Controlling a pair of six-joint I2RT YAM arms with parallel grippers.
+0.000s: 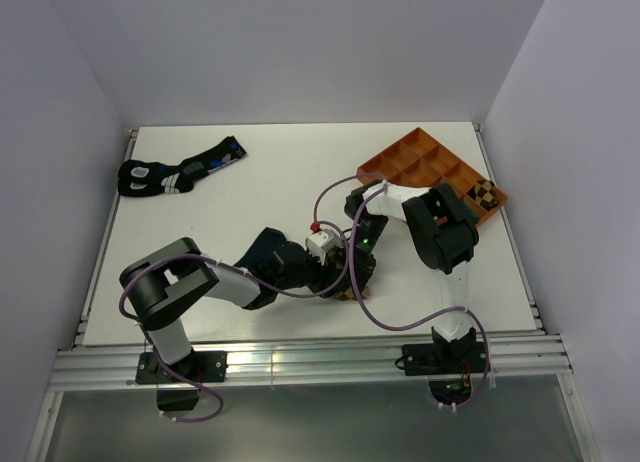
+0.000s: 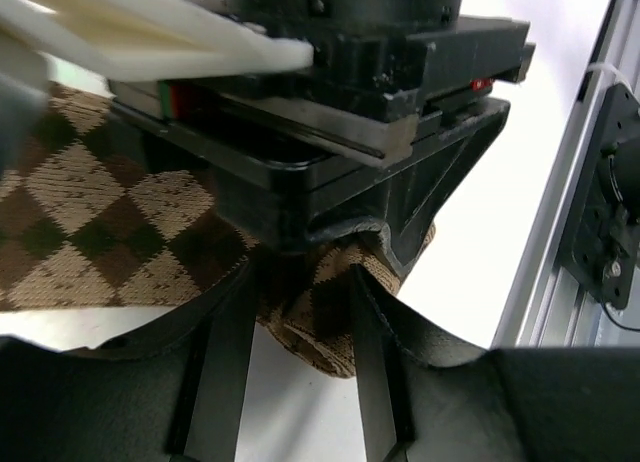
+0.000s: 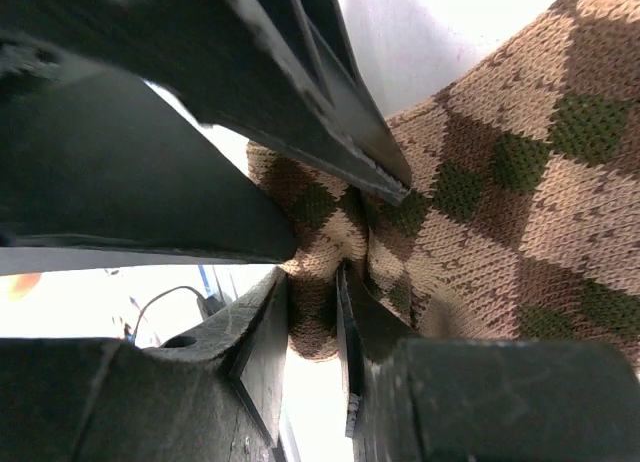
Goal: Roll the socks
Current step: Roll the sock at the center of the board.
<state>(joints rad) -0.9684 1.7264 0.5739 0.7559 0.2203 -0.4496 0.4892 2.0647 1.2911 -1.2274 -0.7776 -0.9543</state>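
The left arm [image 1: 165,282] bends at the elbow and reaches low to the right. The right arm [image 1: 445,237] stands up tall, then folds left and points down. The two grippers meet nose to nose in the middle. The right gripper [image 3: 312,277] pinches the sock [image 3: 500,182] tight between its fingers. The left gripper [image 2: 305,282] has its fingers a bit apart with sock cloth between them. I cannot tell if it grips.

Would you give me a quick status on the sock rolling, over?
Right gripper shut on argyle sock. Left gripper astride its edge, grip unclear. Black socks, orange tray well apart.
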